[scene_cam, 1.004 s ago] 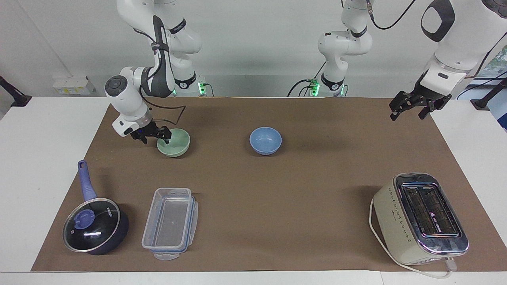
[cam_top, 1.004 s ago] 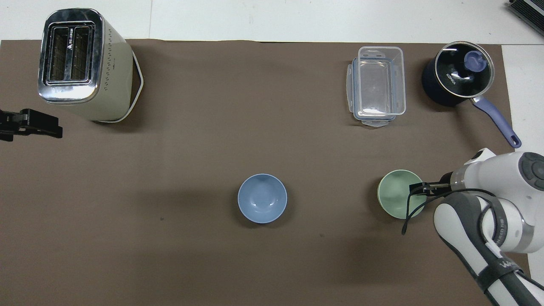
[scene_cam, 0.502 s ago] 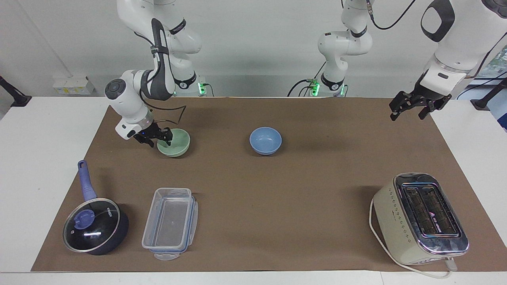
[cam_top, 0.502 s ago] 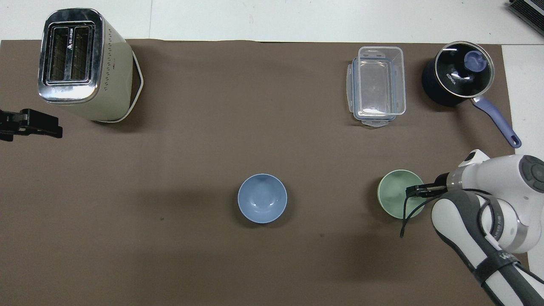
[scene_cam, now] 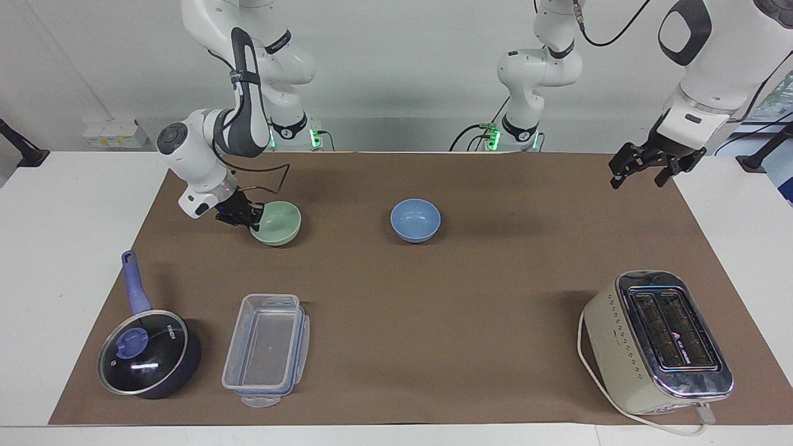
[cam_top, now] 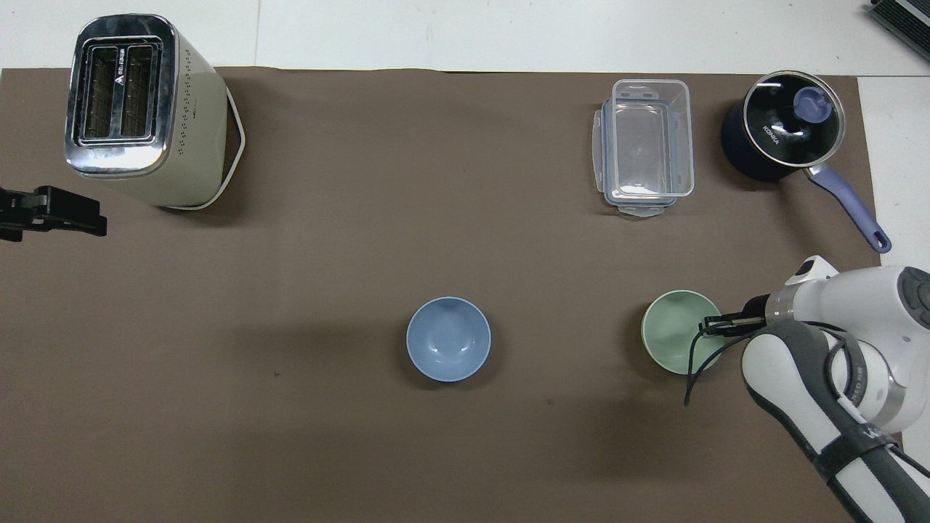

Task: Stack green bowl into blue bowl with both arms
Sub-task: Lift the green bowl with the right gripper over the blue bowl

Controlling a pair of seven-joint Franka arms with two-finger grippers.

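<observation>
At the right arm's end of the worktop (scene_cam: 62, 260), the right claw (scene_cam: 246, 218) is pinching the rim of the green bowl (scene_cam: 277, 223). Its two fingers are pressed together on the edge of the bowl that is toward the right arm's end of the worktop, so the rest of the bowl is sticking out from the claw toward the middle. In the facing view the bowl is tipping a little, with the pinched edge looking higher, so I think it is just starting to come up off the brown mat (scene_cam: 433, 297).

The blue bowl (scene_cam: 415, 219) is sitting open side up near the middle of the mat. It is well apart from the right claw, off on the same side that the green bowl is sticking out. It is about as far from the robots as the green bowl is. So the next move is likely a straight carry sideways, toward the left arm's end, until the green bowl is hanging over the blue one.

The left claw (scene_cam: 641, 166) is waiting up in the air over the edge of the mat at the left arm's end. Its fingers are spread wide and are holding nothing. The right claw is much closer to both bowls.
</observation>
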